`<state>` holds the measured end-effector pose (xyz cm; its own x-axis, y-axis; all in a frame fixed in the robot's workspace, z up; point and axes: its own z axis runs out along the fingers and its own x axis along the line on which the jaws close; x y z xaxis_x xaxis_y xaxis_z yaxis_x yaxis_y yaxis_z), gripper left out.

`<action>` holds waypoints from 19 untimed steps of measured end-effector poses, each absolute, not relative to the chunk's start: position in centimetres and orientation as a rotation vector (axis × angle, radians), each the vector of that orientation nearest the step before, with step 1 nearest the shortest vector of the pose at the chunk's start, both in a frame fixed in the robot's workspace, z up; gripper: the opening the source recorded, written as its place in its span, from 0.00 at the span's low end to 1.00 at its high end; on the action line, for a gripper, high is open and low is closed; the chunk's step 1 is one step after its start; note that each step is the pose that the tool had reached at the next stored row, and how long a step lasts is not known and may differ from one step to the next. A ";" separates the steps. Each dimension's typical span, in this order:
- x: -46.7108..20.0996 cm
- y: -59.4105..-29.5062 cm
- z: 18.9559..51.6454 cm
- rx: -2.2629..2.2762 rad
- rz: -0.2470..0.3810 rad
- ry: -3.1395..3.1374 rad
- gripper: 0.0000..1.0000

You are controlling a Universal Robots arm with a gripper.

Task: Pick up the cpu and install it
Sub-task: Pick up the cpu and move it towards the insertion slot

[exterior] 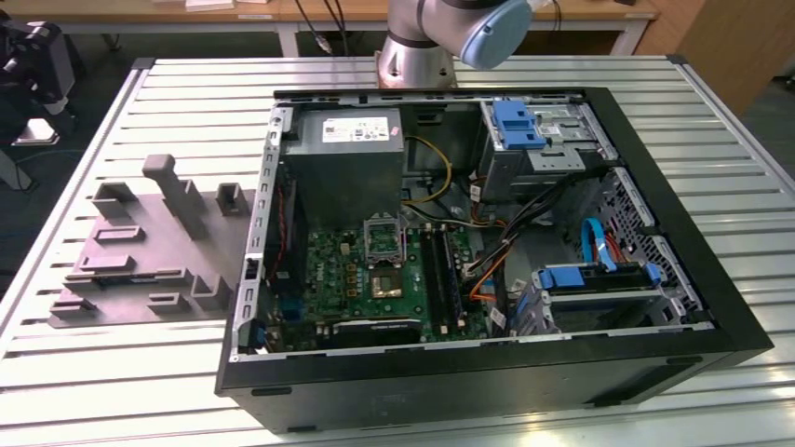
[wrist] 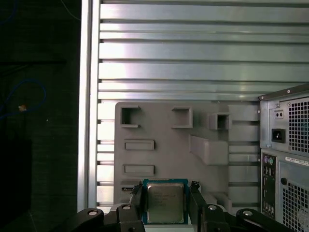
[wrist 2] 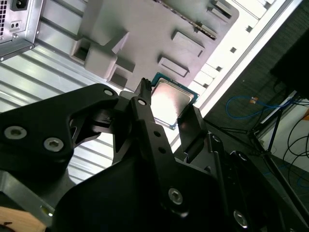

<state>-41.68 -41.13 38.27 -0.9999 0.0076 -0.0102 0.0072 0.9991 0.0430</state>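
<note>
— Slatted aluminium table (exterior: 100, 391) carries everything in the exterior view: a black computer case (exterior: 497, 377) lies open in the middle, and a grey fixture plate (exterior: 137, 279) sits at nine o'clock of it.

— And the arm?

— Its base (exterior: 429, 42) stands at twelve o'clock of the case, just past the far wall.

— Where's the cpu?

— In the gripper (wrist: 165, 192). In the first wrist view the cpu (wrist: 164, 203) sits between the two black fingers (wrist: 137, 198), silvery top towards the camera, with a green rim around it.

— How far open is the hand?

— Closed to the chip's width, with one finger against each of two opposite edges. In the second wrist view the fingertips flank the cpu (wrist 2: 170, 102) the same way.

— Is it resting on anything?

— Not that I can see. The fixture plate and the table slats lie well behind it in both wrist views.

— And the socket?

— In the exterior view the metal-framed socket (exterior: 383, 235) is on the green board (exterior: 360, 284) inside the case. The grey power supply (exterior: 354, 163) is at twelve o'clock of it.
</note>
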 end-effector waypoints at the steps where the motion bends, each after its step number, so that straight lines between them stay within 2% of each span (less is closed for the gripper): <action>1: -41.7 -41.1 38.3 0.011 0.067 3.130 0.47; 19: -41.3 -41.1 38.3 0.012 0.067 3.130 0.47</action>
